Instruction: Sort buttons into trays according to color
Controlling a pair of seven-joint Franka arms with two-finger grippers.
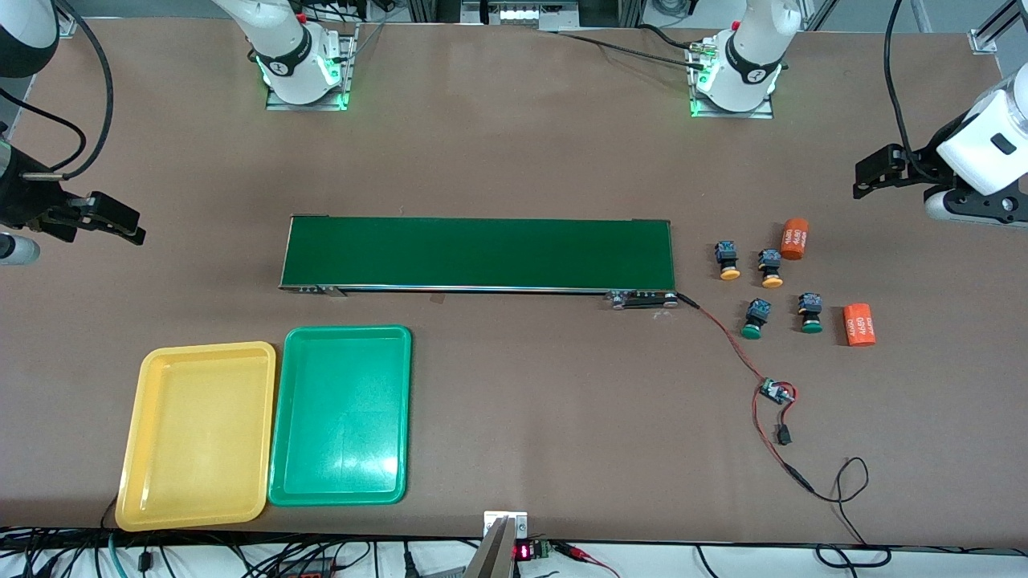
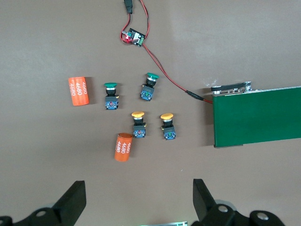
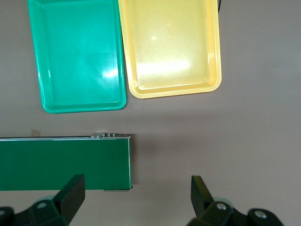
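Observation:
Four buttons lie on the table past the conveyor's end, toward the left arm's end. Two have orange-yellow caps (image 1: 728,261) (image 1: 771,268), two have green caps (image 1: 755,318) (image 1: 810,312). The left wrist view shows the same green-capped buttons (image 2: 110,95) (image 2: 149,86) and orange-capped buttons (image 2: 138,124) (image 2: 168,126). The yellow tray (image 1: 197,433) and the green tray (image 1: 341,413) sit side by side, both bare; they also show as green tray (image 3: 77,54) and yellow tray (image 3: 169,44). My left gripper (image 1: 864,177) (image 2: 139,202) hangs open over bare table beside the buttons. My right gripper (image 1: 131,226) (image 3: 137,197) is open over bare table past the conveyor's other end.
A long dark-green conveyor belt (image 1: 478,253) crosses the middle. Two orange cylinders (image 1: 794,238) (image 1: 859,324) lie among the buttons. A red-and-black wire with a small circuit board (image 1: 776,392) trails from the conveyor toward the front camera.

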